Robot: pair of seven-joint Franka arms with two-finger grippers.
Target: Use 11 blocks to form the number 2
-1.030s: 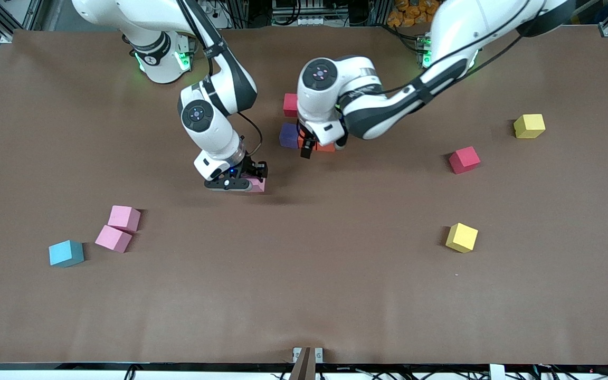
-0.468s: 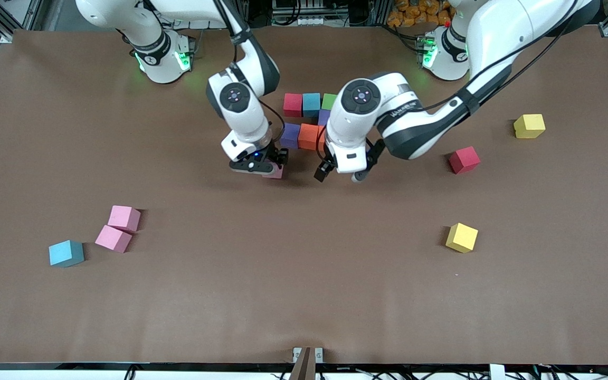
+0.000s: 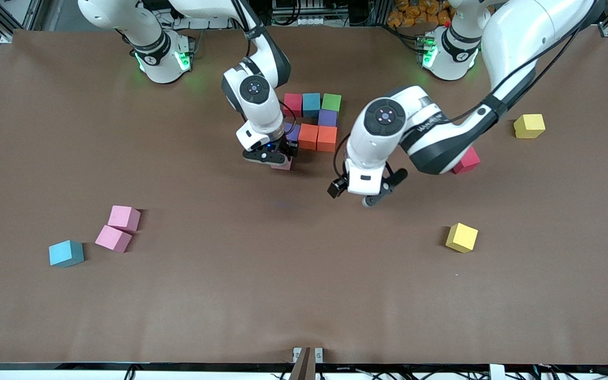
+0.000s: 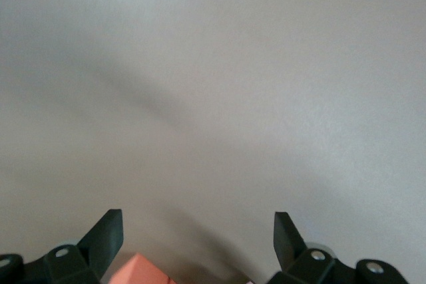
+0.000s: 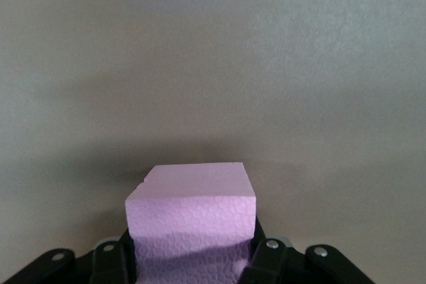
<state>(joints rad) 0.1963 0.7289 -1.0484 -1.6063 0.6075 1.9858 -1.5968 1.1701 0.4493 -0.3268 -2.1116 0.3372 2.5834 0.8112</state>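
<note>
Blocks [image 3: 313, 119] of red, blue, green, purple and orange sit touching in a cluster near the table [image 3: 293, 295] edge where the arms' bases stand. Right gripper [image 3: 272, 157] is just beside this cluster, jaws closed on a pink block [image 5: 192, 221], probably low over the table. Left gripper [image 3: 363, 192] hangs over bare table with jaws wide and empty.

pink blocks [image 3: 123, 218]: three
red blocks [image 3: 293, 104]: two
light blue blocks [image 3: 66, 253]: two
yellow blocks [image 3: 462, 237]: two
orange blocks [image 3: 308, 136]: two
purple blocks [image 3: 328, 117]: two
green blocks [image 3: 331, 102]: one
</note>
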